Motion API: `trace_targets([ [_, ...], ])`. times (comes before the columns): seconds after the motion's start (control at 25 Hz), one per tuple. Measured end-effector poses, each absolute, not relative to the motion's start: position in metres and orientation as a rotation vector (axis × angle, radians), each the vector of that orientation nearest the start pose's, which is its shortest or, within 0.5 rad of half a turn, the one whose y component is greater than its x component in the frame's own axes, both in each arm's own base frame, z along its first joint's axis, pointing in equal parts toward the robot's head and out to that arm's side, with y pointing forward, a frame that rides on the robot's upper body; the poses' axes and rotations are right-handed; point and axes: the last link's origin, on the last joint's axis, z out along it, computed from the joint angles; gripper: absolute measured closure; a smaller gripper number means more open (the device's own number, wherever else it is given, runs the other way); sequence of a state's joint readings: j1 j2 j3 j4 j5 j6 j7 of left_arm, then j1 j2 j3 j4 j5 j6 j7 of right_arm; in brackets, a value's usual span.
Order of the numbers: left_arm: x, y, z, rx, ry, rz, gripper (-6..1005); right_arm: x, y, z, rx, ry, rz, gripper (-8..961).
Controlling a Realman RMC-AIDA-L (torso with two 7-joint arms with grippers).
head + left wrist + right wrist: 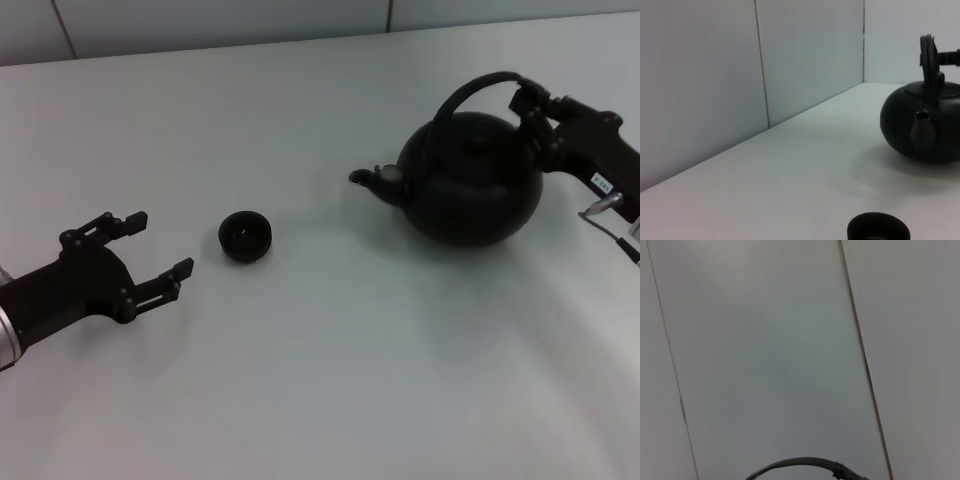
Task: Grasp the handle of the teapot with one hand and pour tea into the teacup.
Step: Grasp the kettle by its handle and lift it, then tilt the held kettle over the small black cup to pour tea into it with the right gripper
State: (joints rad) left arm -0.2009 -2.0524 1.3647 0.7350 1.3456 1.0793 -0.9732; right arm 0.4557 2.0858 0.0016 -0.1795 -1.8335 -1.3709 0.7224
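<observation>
The matte black teapot [470, 180] stands on the white table at the right, its spout [365, 178] pointing left toward the teacup [245, 237]. My right gripper [532, 108] is at the right end of the arched handle [470, 90] and is shut on it. My left gripper [163, 243] rests open just left of the small black teacup, with nothing between its fingers. The left wrist view shows the teapot [925, 125], its handle [927, 60] edge-on and the teacup's rim [878, 229]. In the right wrist view only a strip of the handle [800, 462] shows.
The white table [330, 380] reaches back to a grey panelled wall [715, 75]. Open tabletop lies between the teacup and the teapot and along the front.
</observation>
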Motion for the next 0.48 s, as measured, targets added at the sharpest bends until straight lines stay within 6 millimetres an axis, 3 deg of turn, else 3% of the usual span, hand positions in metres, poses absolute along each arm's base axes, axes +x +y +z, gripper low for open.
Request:
trace_targets([
  [0.28, -0.305, 0.291, -0.031, -2.525, -0.351, -0.508, 194, 0.326, 0.32, 0.003, -1.887, 0.623, 0.926, 805],
  [0.48, -0.304, 0.29, -0.03, -2.56, -0.342, -0.475, 194, 0.312, 0.331, 0.004, -1.904, 0.511, 0.924, 805],
])
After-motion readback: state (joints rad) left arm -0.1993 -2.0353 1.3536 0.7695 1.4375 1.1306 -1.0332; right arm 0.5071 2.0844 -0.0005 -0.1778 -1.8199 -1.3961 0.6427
